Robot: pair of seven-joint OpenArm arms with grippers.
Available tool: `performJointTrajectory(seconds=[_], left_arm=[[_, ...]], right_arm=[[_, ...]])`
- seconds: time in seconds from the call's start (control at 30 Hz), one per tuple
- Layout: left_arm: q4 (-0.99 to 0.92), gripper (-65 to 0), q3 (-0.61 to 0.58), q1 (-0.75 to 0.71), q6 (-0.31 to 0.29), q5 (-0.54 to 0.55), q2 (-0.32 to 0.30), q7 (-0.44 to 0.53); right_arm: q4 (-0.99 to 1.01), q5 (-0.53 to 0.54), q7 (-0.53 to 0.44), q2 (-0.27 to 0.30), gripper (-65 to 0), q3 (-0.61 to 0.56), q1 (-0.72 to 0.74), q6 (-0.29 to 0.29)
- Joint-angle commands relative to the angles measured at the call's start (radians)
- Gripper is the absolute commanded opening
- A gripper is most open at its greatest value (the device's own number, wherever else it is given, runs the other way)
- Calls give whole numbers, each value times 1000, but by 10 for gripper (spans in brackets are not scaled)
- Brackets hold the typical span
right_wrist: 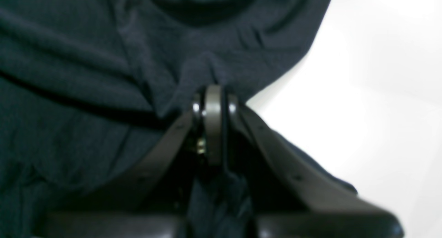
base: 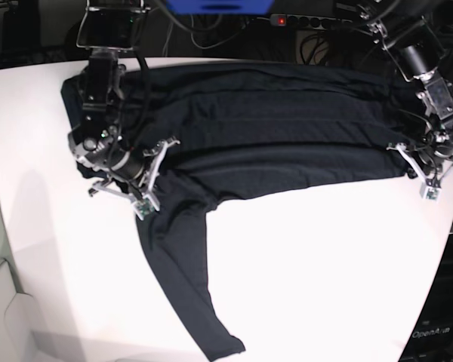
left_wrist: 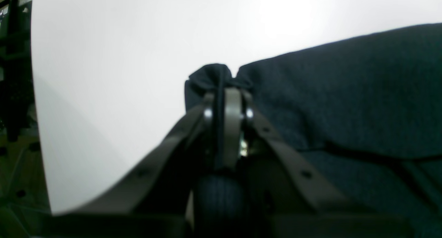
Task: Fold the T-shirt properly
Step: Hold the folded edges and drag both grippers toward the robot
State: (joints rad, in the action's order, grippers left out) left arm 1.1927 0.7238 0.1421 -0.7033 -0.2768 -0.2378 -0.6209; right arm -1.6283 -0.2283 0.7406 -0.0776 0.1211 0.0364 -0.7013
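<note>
The T-shirt (base: 272, 128) is a very dark long-sleeved knit, lying in folds across the far half of the white table (base: 325, 264). One sleeve (base: 185, 286) runs down toward the front edge. My left gripper (base: 426, 160) is at the shirt's right end. In the left wrist view it (left_wrist: 226, 93) is shut on a small bunch of the shirt's edge (left_wrist: 345, 93). My right gripper (base: 115, 167) is at the shirt's left end. In the right wrist view it (right_wrist: 212, 93) is shut on a pinch of the fabric (right_wrist: 86, 58).
The table's left edge shows in the left wrist view (left_wrist: 36, 134), with dark floor and frame beyond. A power strip (base: 309, 20) and cables lie behind the table. A curved table edge runs along the right (base: 442, 256).
</note>
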Motion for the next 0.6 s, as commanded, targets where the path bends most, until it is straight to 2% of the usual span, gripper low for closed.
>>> performJointTrajectory(seconds=[0.0,0.57], left_arm=[[14,-650,1,17,5,11,-19,19],[14,-650,1,15,5,11,-19,19]], right_arm=[[-33,10,-22,0,-650,-2,9,3],[-266,13,-28,15,-650,-1,-178,3]])
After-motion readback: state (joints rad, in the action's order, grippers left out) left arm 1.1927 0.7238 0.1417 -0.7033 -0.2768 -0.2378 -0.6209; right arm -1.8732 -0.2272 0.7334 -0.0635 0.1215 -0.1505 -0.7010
